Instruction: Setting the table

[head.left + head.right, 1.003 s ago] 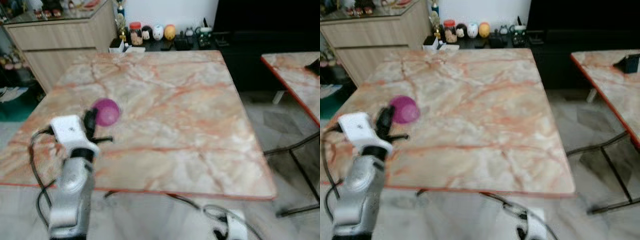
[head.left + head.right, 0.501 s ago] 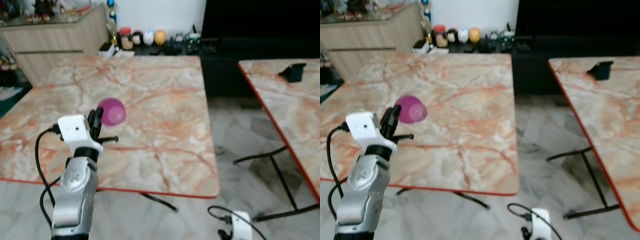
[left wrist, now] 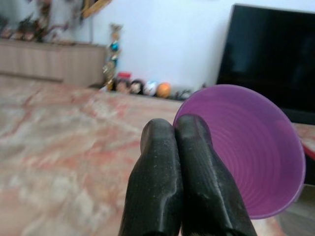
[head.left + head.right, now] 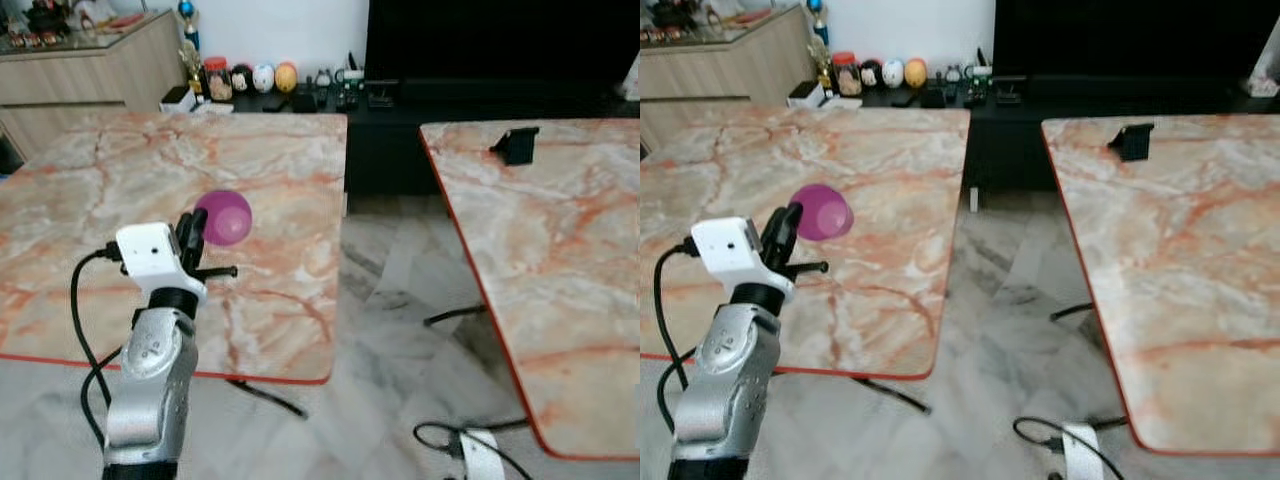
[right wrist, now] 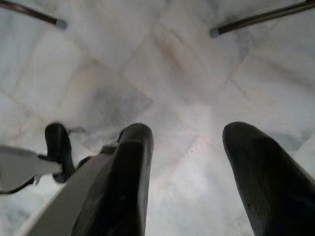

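Left claw point(image 4: 196, 232) was raised over the near part of the left tabletop point(image 4: 120, 170), its two black fingers point(image 3: 167, 182) pressed together and pinching the rim of a purple bowl point(image 4: 224, 217). So the bowl was up in the air in the claw's grip, tilted on its side with the open mouth facing the wrist camera, not sitting on the marble. From the head views it hung above the left tabletop, roughly mid-depth and toward its right half.

Right claw point(image 5: 189, 177) hung low by the floor point(image 5: 167, 73), fingers well apart with nothing between them, just pale marble tiles underneath and a couple of dark table legs point(image 5: 261, 18) at the far side. A cable point(image 4: 1040, 432) looped above the floor from that arm's wrist camera.

Second tabletop point(image 4: 560, 260) stood on the right, same orange-veined marble with a red edge, with a small black stand point(image 4: 514, 145) near its far left corner. Far back there was a wooden cabinet point(image 4: 70, 75), a row of little figurines point(image 4: 250, 77) on a low dark shelf, and a big dark TV point(image 4: 500, 40).
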